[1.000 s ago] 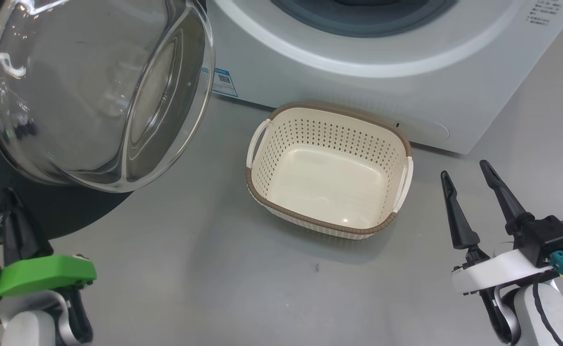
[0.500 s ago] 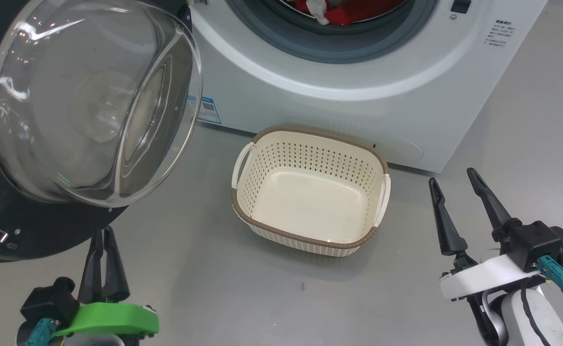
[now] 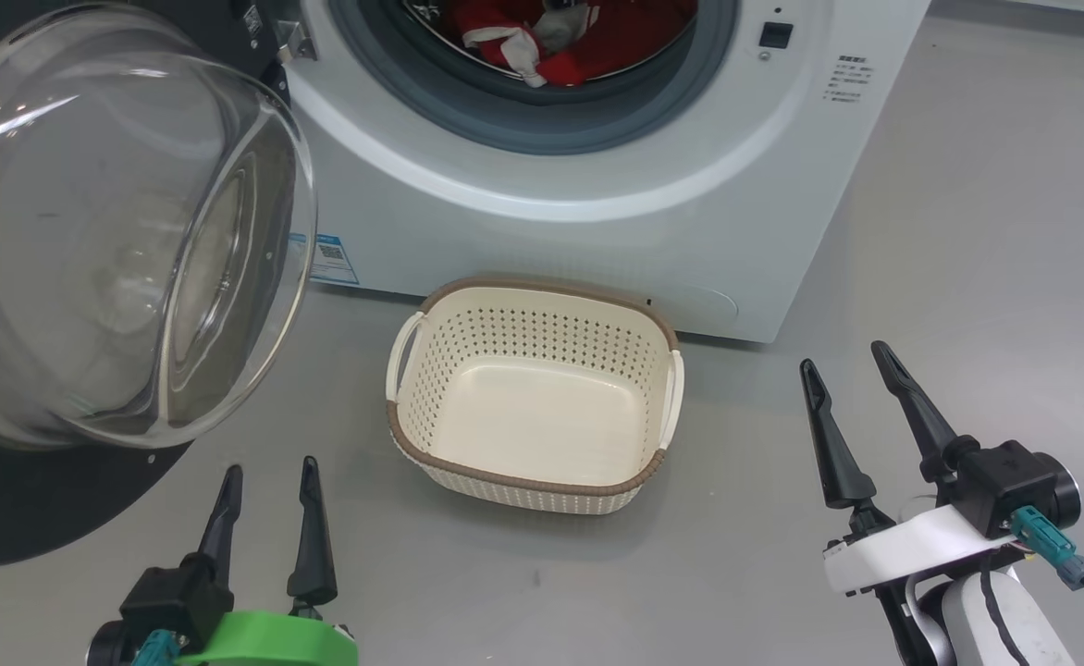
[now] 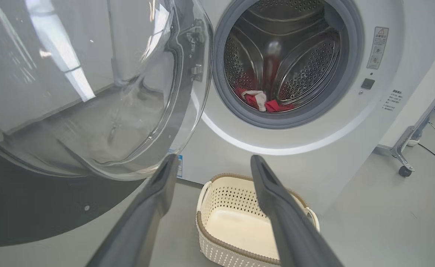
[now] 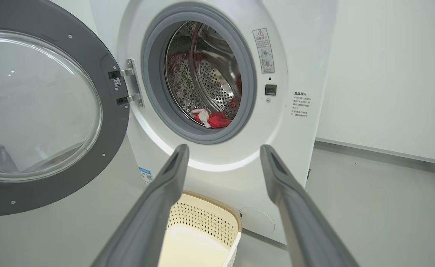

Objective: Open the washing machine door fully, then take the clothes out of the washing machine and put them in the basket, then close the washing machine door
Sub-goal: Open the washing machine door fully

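Left gripper [image 3: 272,465]: fingers apart, gripping nothing, near the lower edge of the washing machine door [image 3: 89,259], which is swung wide. Right gripper [image 3: 842,354]: fingers spread, nothing held, right of the basket [image 3: 542,285]. Basket sits just before the washing machine [image 3: 523,240]. Clothes [image 3: 588,42] lie in the drum [image 4: 306,66].

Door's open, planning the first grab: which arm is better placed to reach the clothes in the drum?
Probably the right. The right tool is open with a clear line to the clothes; the left tool, also open, sits just below the bulging glass of the door, which crowds its path.
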